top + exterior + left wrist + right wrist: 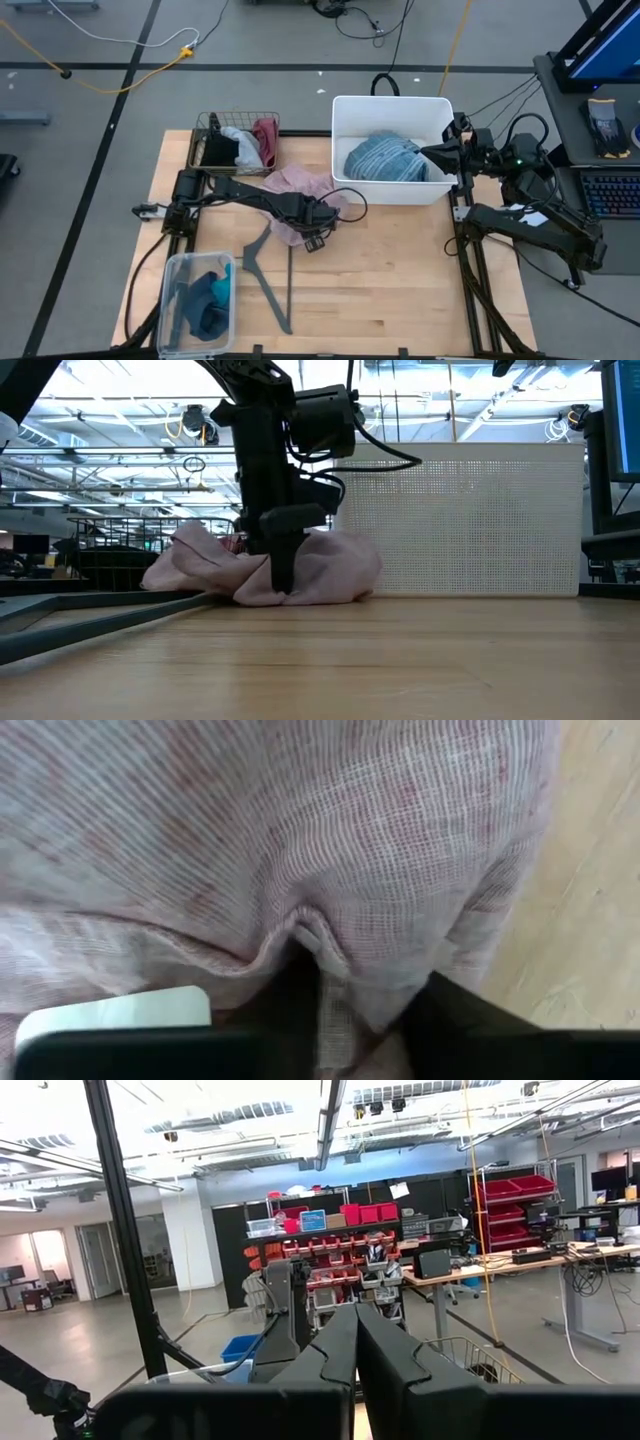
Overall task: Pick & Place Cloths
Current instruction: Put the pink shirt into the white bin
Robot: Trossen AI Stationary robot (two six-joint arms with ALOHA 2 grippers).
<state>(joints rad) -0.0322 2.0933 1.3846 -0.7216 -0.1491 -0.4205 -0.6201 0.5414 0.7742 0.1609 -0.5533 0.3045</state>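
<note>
My left claw [283, 575] is pinching a fold of the pink shirt [300, 190] lying on the desk [400, 280] beside the white bin [392, 148]. Thin pinch though, so it might slip out when lifted.

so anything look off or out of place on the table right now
Only the grey hanger stands out: it lies bare on the wood at a slant, holding no garment, between the clear bin and the pink shirt that the left tool is pinching. Nothing looks spilled or damaged.
</note>
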